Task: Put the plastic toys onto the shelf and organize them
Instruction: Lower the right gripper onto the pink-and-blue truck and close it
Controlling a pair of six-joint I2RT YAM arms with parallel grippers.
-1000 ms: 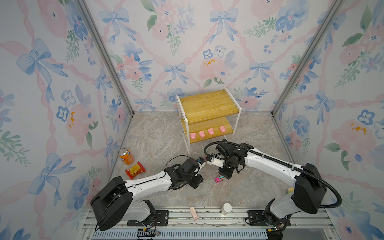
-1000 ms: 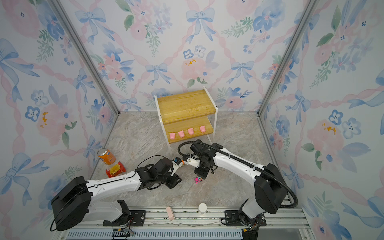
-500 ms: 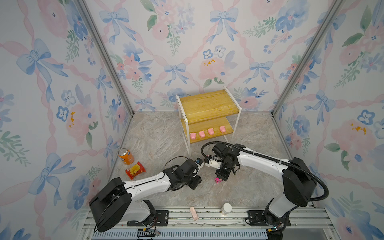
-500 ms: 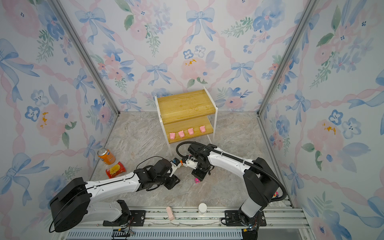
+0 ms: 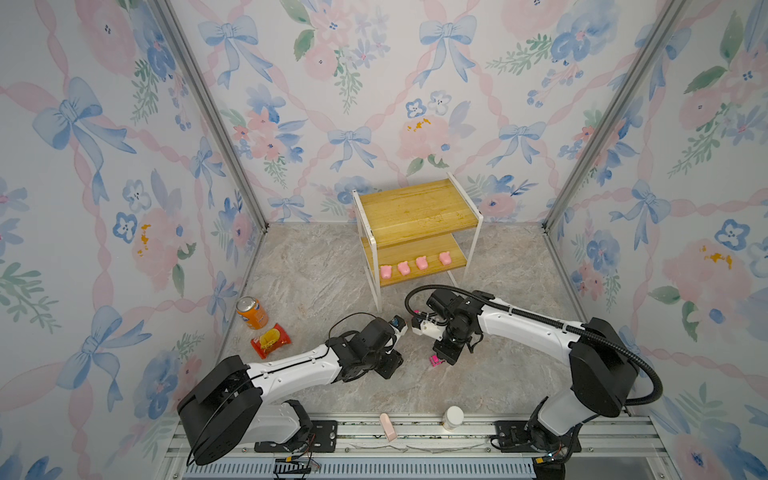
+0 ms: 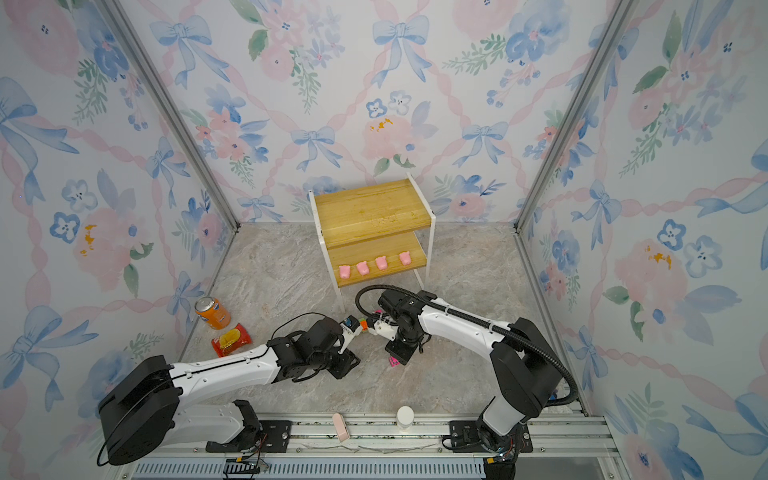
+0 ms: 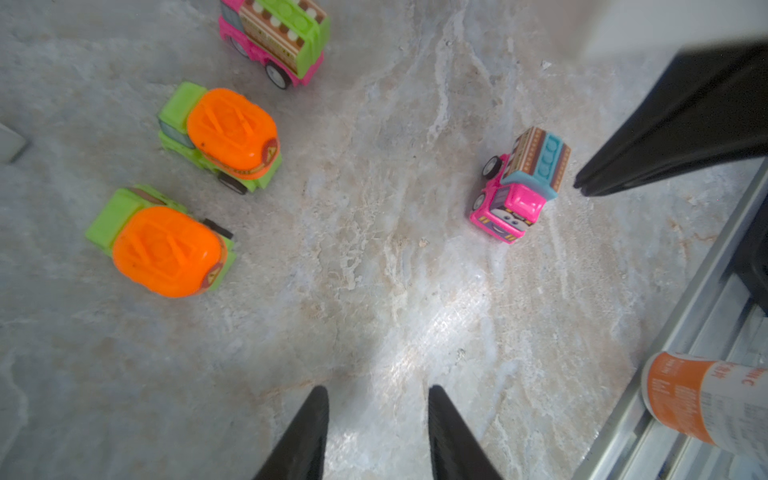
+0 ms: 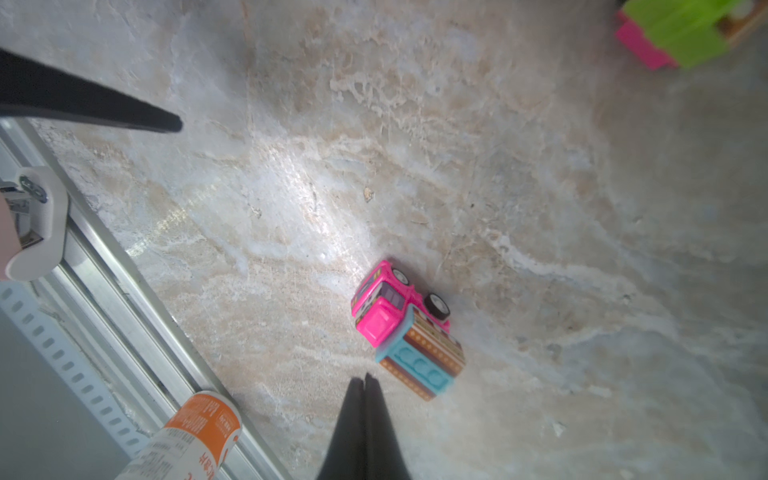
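Beside pink car (image 8: 407, 328), closed right pincer (image 8: 365, 377)

The grey-beige marble-patterned desk (image 5: 316, 266) fills the lower middle of both top views. A two-tier shelf of yellowish wooden boards in a white metal frame (image 5: 415, 208) stands on it at frame centre. Four pale-pink plastic pig figures (image 5: 404, 268) sit in a row along the front of the lower board.

At the desk's left edge an orange drink can (image 5: 251, 312) stands just beside a flat red snack bag (image 5: 270, 340).

Four cars rest on the desk. A pink-and-teal toy car (image 7: 519, 187) sits well apart from two orange-and-green toy cars (image 7: 224, 137), which are side by side, and a pink-and-green toy car (image 7: 278, 37) near them.
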